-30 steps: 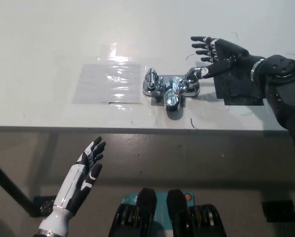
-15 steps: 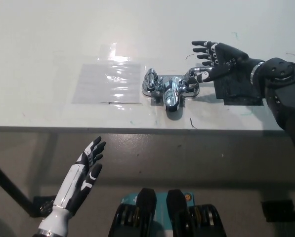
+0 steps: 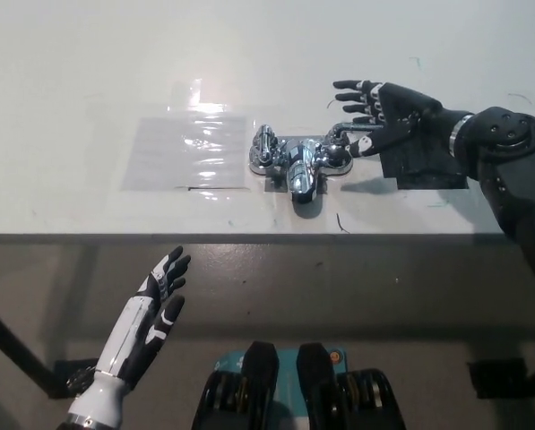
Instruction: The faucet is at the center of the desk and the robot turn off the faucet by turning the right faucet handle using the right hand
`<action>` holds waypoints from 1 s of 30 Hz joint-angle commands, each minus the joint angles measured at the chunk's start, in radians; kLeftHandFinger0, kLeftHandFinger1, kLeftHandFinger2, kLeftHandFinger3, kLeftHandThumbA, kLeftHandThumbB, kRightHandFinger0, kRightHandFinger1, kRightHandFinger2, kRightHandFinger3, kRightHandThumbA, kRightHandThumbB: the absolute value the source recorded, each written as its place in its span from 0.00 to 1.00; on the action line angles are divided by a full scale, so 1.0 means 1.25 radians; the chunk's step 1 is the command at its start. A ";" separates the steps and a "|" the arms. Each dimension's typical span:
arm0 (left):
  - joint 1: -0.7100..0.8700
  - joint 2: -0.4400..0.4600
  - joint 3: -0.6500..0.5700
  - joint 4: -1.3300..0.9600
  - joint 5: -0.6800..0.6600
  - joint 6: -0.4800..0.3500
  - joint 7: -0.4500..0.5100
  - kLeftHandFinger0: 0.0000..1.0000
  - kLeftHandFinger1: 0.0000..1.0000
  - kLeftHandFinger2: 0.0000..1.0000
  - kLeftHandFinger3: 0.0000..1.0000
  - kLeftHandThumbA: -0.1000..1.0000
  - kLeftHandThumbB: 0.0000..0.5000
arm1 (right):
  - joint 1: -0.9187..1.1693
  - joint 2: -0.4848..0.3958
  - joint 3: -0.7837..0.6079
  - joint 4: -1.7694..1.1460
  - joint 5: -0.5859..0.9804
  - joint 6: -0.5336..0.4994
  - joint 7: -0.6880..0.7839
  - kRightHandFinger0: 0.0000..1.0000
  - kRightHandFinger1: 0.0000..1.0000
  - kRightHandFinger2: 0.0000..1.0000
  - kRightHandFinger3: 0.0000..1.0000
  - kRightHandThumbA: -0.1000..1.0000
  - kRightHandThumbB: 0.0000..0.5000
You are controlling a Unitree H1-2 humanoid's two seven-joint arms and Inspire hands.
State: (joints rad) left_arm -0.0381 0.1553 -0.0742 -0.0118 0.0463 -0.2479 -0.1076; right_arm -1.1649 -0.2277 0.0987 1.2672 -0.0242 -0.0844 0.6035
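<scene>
A chrome faucet (image 3: 300, 165) stands at the middle of the white desk (image 3: 88, 81), its spout pointing toward the front edge. It has a left handle (image 3: 264, 150) and a right handle (image 3: 339, 152). My black right hand (image 3: 375, 116) is open, fingers spread, just right of and above the right handle. Its thumb lies against the handle's near side; the other fingers are off it. My white left hand (image 3: 151, 318) rests open below the desk's front edge at the lower left.
A clear plastic sheet (image 3: 186, 148) is taped to the desk left of the faucet. A dark patch (image 3: 424, 161) lies on the desk under my right forearm. The desk's front edge (image 3: 249, 235) runs across the picture.
The whole picture has shifted slightly left, so the camera moved. My right hand has edged closer to the right handle, its thumb now at its near side. The left hand is unmoved.
</scene>
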 commanded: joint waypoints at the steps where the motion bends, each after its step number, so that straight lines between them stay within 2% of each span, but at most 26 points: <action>1: -0.015 0.013 0.000 -0.018 -0.004 -0.024 -0.015 1.00 1.00 1.00 1.00 0.93 0.43 | -0.022 0.040 -0.003 -0.053 0.040 0.029 0.123 1.00 1.00 1.00 1.00 1.00 0.79; 7: -0.020 0.015 0.001 -0.015 -0.006 -0.028 -0.017 1.00 1.00 1.00 1.00 0.93 0.42 | -0.007 0.048 -0.004 -0.061 0.040 0.065 0.141 1.00 1.00 1.00 1.00 1.00 0.86; 14: -0.022 0.019 0.003 -0.013 -0.010 -0.026 -0.018 1.00 1.00 1.00 1.00 0.93 0.43 | 0.024 0.057 -0.030 -0.082 0.062 0.078 0.129 1.00 1.00 1.00 1.00 1.00 0.81; 19: -0.021 0.017 0.002 -0.014 -0.010 -0.026 -0.016 1.00 1.00 1.00 1.00 0.93 0.45 | 0.063 0.079 -0.070 -0.109 0.084 0.054 0.075 1.00 1.00 1.00 1.00 1.00 0.75; 22: -0.020 0.018 0.003 -0.017 -0.011 -0.027 -0.016 1.00 1.00 1.00 1.00 0.93 0.44 | 0.086 0.103 -0.098 -0.131 0.090 0.036 0.016 1.00 1.00 1.00 1.00 1.00 0.74; 24: -0.020 0.016 0.002 -0.016 -0.012 -0.027 -0.016 1.00 1.00 1.00 1.00 0.93 0.44 | 0.104 0.129 -0.130 -0.146 0.104 0.014 -0.053 1.00 1.00 1.00 1.00 1.00 0.67; 27: -0.020 0.017 0.001 -0.018 -0.010 -0.026 -0.017 1.00 1.00 1.00 1.00 0.93 0.43 | 0.116 0.156 -0.153 -0.151 0.104 -0.012 -0.115 1.00 1.00 1.00 1.00 1.00 0.66; 29: -0.020 0.016 0.002 -0.020 -0.013 -0.026 -0.017 1.00 1.00 1.00 1.00 0.93 0.43 | 0.124 0.187 -0.180 -0.146 0.110 -0.050 -0.187 1.00 1.00 1.00 1.00 1.00 0.61; 30: -0.020 0.016 0.003 -0.022 -0.012 -0.023 -0.015 1.00 1.00 1.00 1.00 0.93 0.44 | 0.128 0.202 -0.183 -0.146 0.098 -0.075 -0.238 1.00 1.00 1.00 1.00 1.00 0.61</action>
State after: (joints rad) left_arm -0.0491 0.1611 -0.0729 -0.0113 0.0455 -0.2481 -0.1076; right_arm -0.9972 -0.1123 -0.1050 1.1017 0.0708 -0.0657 0.5045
